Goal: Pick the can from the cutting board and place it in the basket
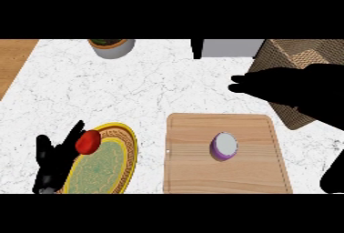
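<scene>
A purple can (224,146) with a pale grey top stands upright on the wooden cutting board (201,173), a little right of the board's middle. My right hand (275,86) hovers above and behind the board's far right corner, partly over the woven basket (290,53); its fingers point left, relaxed and apart from the can, holding nothing. The basket sits at the counter's far right, and its near part is hidden by my right forearm. My left hand (52,160) rests open at the lower left, fingers up, beside the plate.
A yellow-rimmed green plate (107,170) lies left of the board with a red tomato (88,141) on its far edge. A grey pot with a plant (111,46) stands at the back. A dark upright object (197,48) is behind the board.
</scene>
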